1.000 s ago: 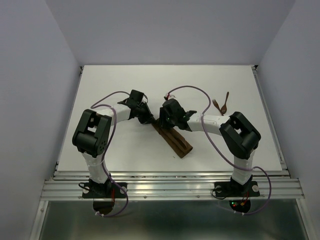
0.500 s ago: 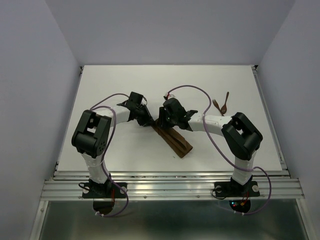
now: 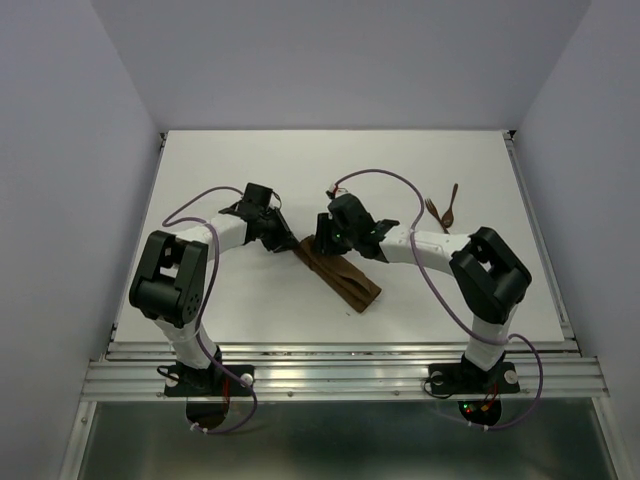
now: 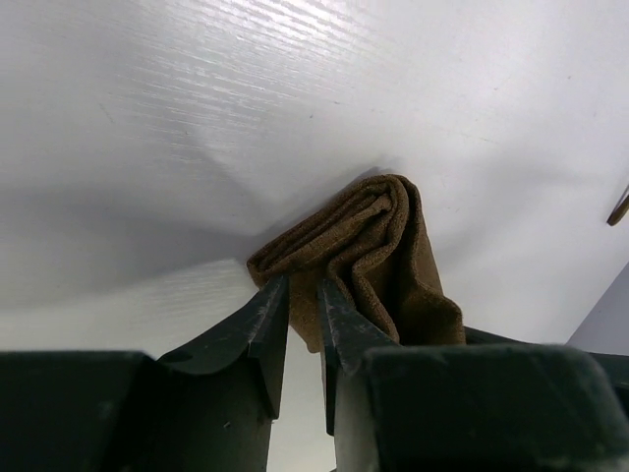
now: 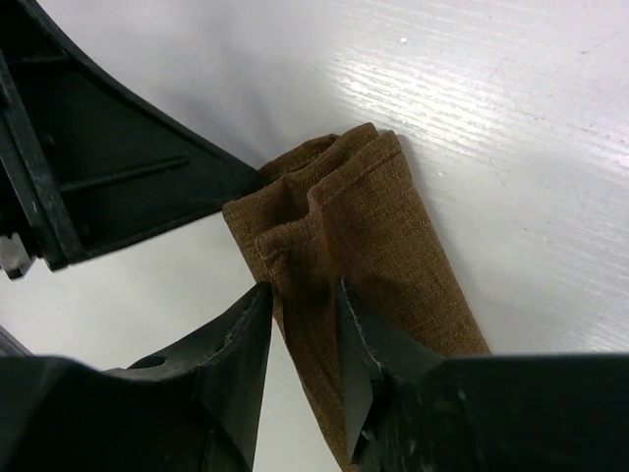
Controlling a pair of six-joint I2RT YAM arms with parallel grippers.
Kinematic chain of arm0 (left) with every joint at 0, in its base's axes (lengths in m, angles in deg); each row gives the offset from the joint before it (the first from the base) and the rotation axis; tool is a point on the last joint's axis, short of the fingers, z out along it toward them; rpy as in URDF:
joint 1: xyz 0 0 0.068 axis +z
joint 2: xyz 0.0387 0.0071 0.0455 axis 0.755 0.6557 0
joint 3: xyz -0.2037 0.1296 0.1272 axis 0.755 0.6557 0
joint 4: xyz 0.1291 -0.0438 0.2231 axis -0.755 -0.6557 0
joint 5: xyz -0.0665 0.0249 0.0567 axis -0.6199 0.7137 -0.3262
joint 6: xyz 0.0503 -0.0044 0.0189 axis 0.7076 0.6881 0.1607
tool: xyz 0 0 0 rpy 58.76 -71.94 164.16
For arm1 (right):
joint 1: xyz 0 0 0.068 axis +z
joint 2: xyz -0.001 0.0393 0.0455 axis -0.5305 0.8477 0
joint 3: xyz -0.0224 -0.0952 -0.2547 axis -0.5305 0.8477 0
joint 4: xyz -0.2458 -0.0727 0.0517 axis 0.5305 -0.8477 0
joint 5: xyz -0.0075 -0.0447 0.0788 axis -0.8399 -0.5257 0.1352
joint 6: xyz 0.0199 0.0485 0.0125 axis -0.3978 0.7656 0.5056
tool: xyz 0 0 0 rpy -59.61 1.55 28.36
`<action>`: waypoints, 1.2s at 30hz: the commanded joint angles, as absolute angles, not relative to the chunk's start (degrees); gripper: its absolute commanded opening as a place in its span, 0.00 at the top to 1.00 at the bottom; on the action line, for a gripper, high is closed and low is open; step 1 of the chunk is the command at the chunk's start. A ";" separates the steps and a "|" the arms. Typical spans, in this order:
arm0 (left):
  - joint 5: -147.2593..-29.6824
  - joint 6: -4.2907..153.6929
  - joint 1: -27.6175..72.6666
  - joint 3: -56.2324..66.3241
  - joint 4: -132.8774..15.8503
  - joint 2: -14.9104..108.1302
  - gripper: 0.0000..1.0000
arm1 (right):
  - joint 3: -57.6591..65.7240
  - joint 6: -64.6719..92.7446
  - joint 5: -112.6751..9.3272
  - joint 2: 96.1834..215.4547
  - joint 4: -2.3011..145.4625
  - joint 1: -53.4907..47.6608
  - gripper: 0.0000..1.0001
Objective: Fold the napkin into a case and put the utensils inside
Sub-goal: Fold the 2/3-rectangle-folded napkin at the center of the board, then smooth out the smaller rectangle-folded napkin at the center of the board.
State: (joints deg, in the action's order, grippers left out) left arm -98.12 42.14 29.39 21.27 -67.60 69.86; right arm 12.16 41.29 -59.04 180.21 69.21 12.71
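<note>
The napkin (image 3: 350,282) lies on the white table (image 3: 250,160) as a narrow, layered dark brown strip, the case, running from centre toward the near right. My left gripper (image 3: 287,241) is at its far end, part open at a corner of the cloth (image 4: 393,246). My right gripper (image 3: 324,246) is just beside it, part open over a raised fold of the same end (image 5: 393,246), its jaws (image 5: 303,295) standing either side of the ridge. The fork (image 3: 432,210) and spoon (image 3: 452,203) lie together at the far right, apart from the cloth.
The table's right edge (image 3: 540,240) has a metal rail near the utensils. Grey walls (image 3: 70,150) close in the left, right and back. A metal frame (image 3: 340,375) runs along the near edge by the arm bases.
My left arm has swung to the left and its gripper has drawn the strip's far end a little left. My right gripper has stayed at the same end of the cloth.
</note>
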 commanded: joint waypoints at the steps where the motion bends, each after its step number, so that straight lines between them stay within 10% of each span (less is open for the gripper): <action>1: -96.99 43.74 30.48 21.67 -69.23 66.04 0.70 | 13.57 42.02 -57.99 175.47 71.38 13.66 0.62; 23: -95.15 44.62 31.45 22.64 -70.19 59.89 0.69 | 8.65 41.68 -53.09 181.87 70.15 13.66 0.72; 36: -99.80 48.22 31.45 23.51 -70.11 60.76 0.39 | 5.93 39.92 -49.56 186.18 69.36 14.19 0.75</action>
